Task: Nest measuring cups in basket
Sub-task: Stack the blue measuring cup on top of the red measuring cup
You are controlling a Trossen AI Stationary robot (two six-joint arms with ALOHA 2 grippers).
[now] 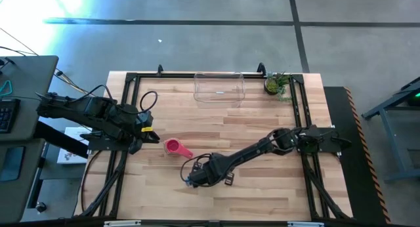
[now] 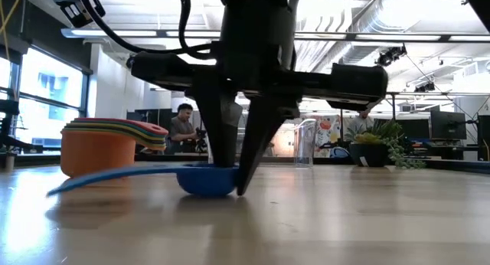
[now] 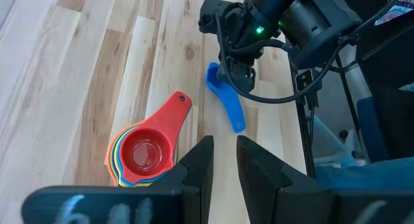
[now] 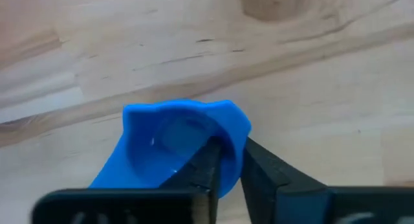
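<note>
We see the right tool (image 4: 225, 160) down at the table (image 1: 262, 187), its two fingers pinched on the rim wall of the blue measuring cup (image 4: 181, 149), one finger inside the bowl and one outside. That grip on the thin wall is, we judge, chosen because the cup lies low and flat, leaving the rim as the easiest edge to catch. In the low view the cup's bowl rests on the wood and its handle trails off to one side, so it is not yet lifted.

Near it, toward the left arm, stands the stack of nested cups (image 3: 139, 153), the coral-red one on top with its handle pointing toward the blue cup. The blue cup lies apart from that stack, so we take it to be the last one to join.

The left tool (image 3: 221, 162) hovers above the table beside the stack, fingers partly apart and holding nothing; it seems to wait.

The clear basket (image 1: 219, 86) sits at the far edge of the table, well apart from the cups, with a small potted plant (image 1: 277, 84) near it.
</note>
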